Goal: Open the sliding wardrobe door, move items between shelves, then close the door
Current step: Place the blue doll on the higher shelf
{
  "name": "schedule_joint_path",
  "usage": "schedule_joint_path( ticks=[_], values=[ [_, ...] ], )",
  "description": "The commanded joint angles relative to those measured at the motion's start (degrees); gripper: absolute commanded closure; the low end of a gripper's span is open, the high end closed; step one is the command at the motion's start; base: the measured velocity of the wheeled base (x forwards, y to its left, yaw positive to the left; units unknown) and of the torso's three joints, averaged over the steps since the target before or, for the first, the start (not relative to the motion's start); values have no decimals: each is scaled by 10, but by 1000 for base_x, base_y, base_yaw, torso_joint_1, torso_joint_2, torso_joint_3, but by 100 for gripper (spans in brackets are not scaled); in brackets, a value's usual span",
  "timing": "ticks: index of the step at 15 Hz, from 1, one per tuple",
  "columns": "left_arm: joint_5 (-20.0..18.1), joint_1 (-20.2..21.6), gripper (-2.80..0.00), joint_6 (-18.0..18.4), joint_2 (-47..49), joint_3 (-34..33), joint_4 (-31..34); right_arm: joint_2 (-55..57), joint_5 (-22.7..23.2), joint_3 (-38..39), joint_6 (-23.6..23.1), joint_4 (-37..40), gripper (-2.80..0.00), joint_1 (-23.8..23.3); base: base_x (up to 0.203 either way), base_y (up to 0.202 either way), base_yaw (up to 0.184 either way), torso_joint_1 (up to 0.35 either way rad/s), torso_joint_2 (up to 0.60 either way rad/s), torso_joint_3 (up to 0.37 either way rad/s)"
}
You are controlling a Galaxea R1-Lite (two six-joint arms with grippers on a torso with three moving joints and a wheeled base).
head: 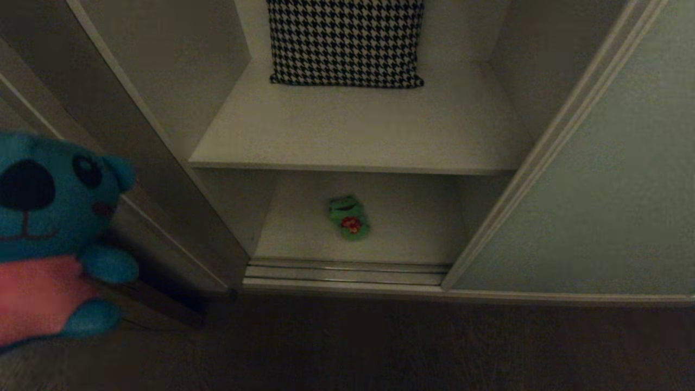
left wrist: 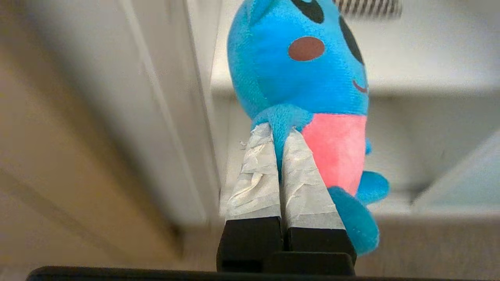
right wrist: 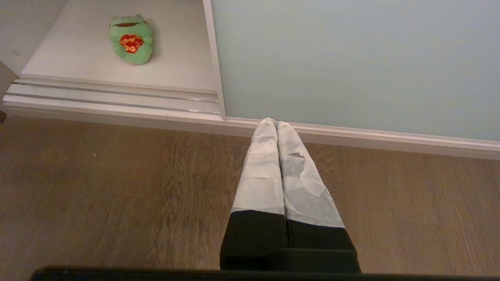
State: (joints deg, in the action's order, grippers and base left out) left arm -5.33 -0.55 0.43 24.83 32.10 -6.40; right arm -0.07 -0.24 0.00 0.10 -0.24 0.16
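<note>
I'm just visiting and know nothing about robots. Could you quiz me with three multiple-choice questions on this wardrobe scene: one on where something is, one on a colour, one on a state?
1. Where does the green frog lie?
A. on the bottom shelf
B. beside the houndstooth cushion
C. on the wooden floor

2. What colour is the blue toy's belly?
A. yellow
B. pink-red
C. white

3. What is the left hand doing?
A. hanging open and empty
B. pushing the sliding door
C. shut on the blue toy's arm

Answers: 1 A, the frog rests on the lowest board inside the open wardrobe. 2 B, pink below the blue head. 3 C, taped fingers pinch the plush arm.
</note>
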Motion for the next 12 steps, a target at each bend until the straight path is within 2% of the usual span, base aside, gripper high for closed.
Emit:
schedule_joint_path(
  ticks=[1, 8, 12],
  values=[
    [-5, -1, 0, -3, 156, 65, -36, -1, 0, 0, 0, 0, 0, 0, 0, 0, 0, 0, 0, 0],
    [-14, -13, 0, -8, 523, 245, -258, 0, 0, 0, 0, -1, 0, 0, 0, 0, 0, 0, 0, 0],
    [-11, -39, 0, -18, 707, 374, -334, -1, 0, 0, 0, 0, 0, 0, 0, 0, 0, 0, 0, 0]
  ],
)
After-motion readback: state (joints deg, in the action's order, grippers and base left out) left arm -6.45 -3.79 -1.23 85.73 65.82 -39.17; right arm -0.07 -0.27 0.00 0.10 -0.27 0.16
